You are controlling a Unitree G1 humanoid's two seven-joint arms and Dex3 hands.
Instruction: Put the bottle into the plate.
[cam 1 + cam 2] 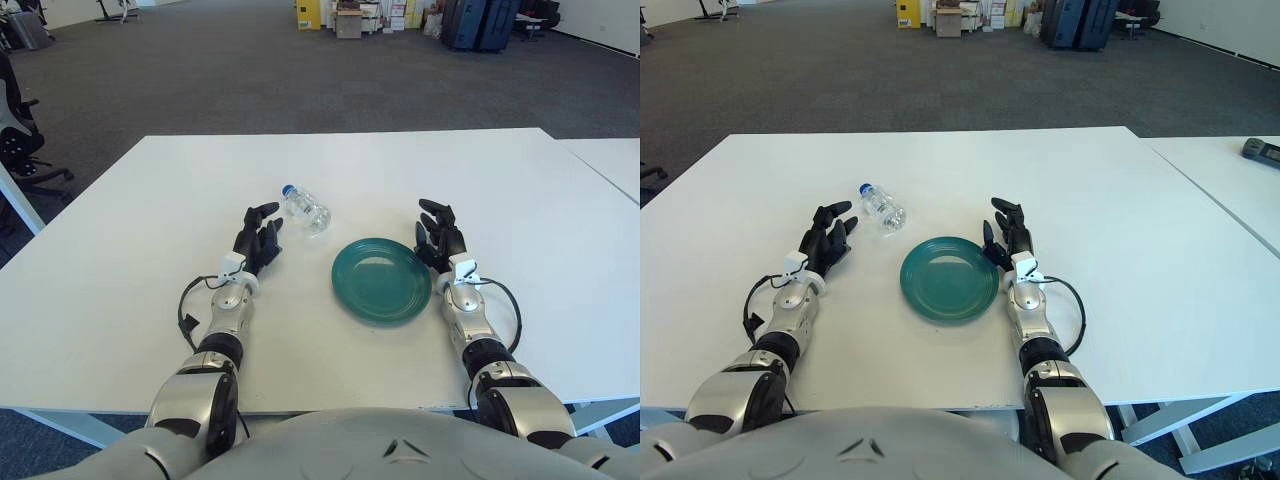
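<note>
Both hands (258,236) (438,235) open, bottle (305,208) untouched

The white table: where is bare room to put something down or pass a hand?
The white table is bare beyond the small clear plastic bottle and the round teal plate up to the far edge, and outside each hand. It is tight between the left hand and the bottle. The right hand shows right beside the plate's rim.
</note>
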